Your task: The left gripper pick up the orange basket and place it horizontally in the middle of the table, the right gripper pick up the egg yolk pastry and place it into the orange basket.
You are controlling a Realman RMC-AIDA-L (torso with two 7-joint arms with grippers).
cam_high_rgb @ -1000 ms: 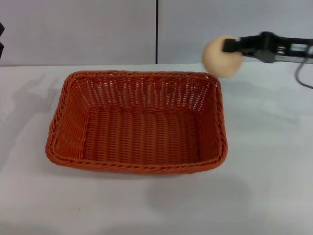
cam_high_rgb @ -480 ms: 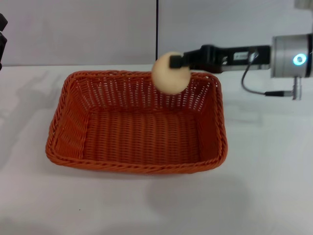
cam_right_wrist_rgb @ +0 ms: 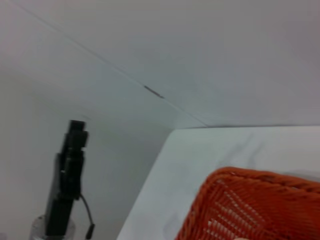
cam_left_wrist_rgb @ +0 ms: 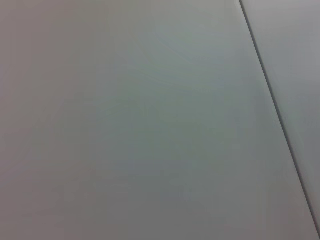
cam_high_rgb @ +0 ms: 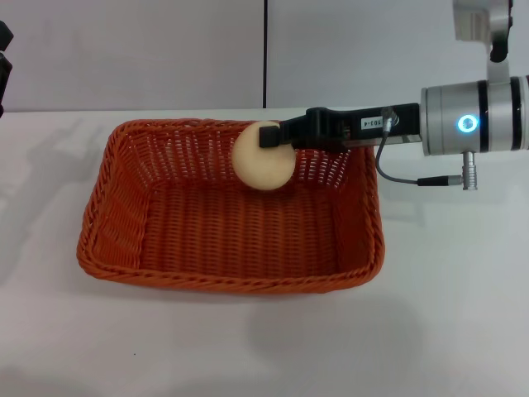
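Note:
The orange basket [cam_high_rgb: 231, 240] lies flat in the middle of the white table [cam_high_rgb: 446, 314], long side across my view. A corner of the orange basket [cam_right_wrist_rgb: 255, 205] also shows in the right wrist view. Reaching in from the right, my right gripper [cam_high_rgb: 271, 136] is shut on the egg yolk pastry [cam_high_rgb: 260, 161], a pale round ball. The pastry hangs over the basket's interior near the back wall, above the floor. Only a black sliver of my left gripper [cam_high_rgb: 4, 58] shows at the far left edge; from the right wrist it appears as the left gripper [cam_right_wrist_rgb: 70, 165], raised by the wall.
A grey wall with a dark vertical seam [cam_high_rgb: 265, 54] stands behind the table. The right arm's grey cable [cam_high_rgb: 397, 175] loops just outside the basket's right rim. The left wrist view holds nothing but wall.
The right gripper has carried the pastry leftward and down, from beyond the basket's back right corner to over its interior. The basket has not moved.

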